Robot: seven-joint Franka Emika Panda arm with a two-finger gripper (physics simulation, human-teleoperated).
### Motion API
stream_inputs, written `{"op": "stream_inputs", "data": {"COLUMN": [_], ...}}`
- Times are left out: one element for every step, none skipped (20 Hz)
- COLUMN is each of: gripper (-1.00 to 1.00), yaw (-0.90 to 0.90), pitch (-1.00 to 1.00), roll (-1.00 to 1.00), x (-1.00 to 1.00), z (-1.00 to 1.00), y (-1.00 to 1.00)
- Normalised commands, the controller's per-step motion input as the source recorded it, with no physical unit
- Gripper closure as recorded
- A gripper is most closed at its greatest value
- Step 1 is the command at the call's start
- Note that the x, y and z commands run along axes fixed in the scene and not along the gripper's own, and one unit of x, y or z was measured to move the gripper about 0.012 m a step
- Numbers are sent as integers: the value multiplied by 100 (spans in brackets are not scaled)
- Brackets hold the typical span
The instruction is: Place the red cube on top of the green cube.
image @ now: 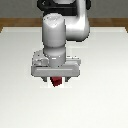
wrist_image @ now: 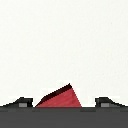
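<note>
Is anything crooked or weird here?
A little. The red cube sits turned cornerwise between the claw fingers rather than square to them. In the exterior view it peeks out under the claw, low over the white table. The green cube isn't visible in either view.

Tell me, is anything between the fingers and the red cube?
Nothing visible. The red cube sits right between the two fingers, with only bare white table around it. The green cube is not in view.
</note>
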Motion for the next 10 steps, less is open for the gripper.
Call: {"op": "stream_inputs", "data": {"gripper": [-100, -100, 100, 100, 100, 100, 100, 100, 100, 100], "yaw": [0, 0, 0, 0, 0, 0, 0, 0, 0, 0], "pitch": [0, 0, 0, 0, 0, 0, 0, 0, 0, 0], "roll": [0, 0, 0, 0, 0, 0, 0, 0, 0, 0], "x": [0, 0, 0, 0, 0, 0, 0, 0, 0, 0], "z": [0, 0, 0, 0, 0, 0, 0, 100, 0, 0], "y": [0, 0, 0, 0, 0, 0, 0, 0, 0, 0]}}
